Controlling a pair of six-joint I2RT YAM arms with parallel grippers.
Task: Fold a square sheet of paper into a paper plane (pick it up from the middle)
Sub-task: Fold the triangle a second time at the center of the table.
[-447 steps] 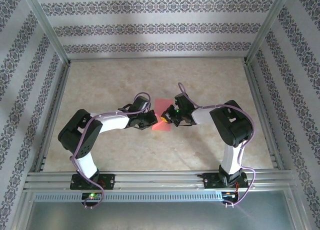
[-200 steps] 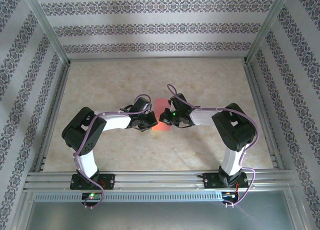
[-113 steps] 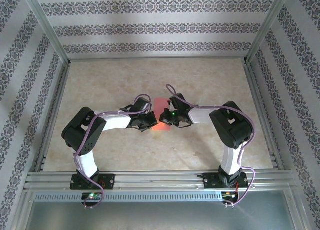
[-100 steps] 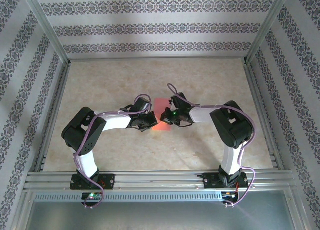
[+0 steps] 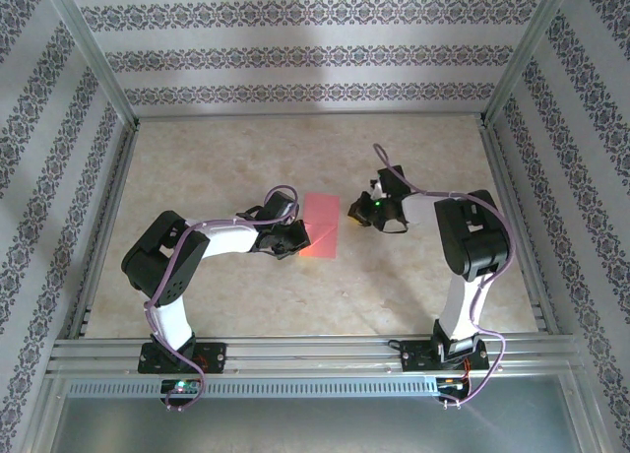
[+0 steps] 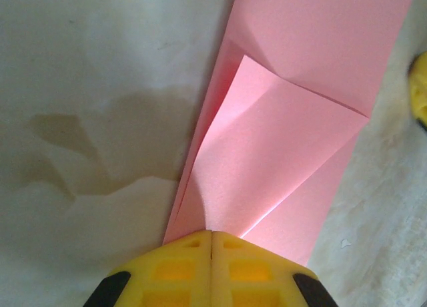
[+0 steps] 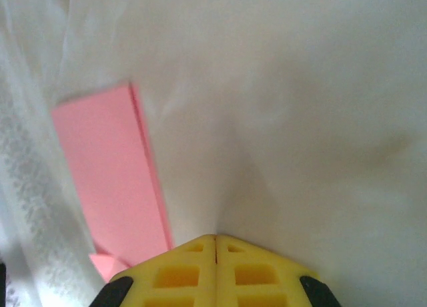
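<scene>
Left gripper (image 6: pixel 211 236): we see yellow jaws pressed together, tips on folded flap of square sheet of paper (image 6: pixel 293 120); we cannot tell if paper is pinched. Left arm: elbow bent, forearm reaching right, low over table (image 5: pixel 217 158). Right gripper (image 7: pixel 215 239): jaws closed, empty, just right of sheet, not touching. Right arm: folded, forearm pointing left. Sheet lies mid-table between both grippers.

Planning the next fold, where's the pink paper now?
Top view: pink paper lies mid-table, left gripper at its left edge, right gripper apart on its right.
</scene>
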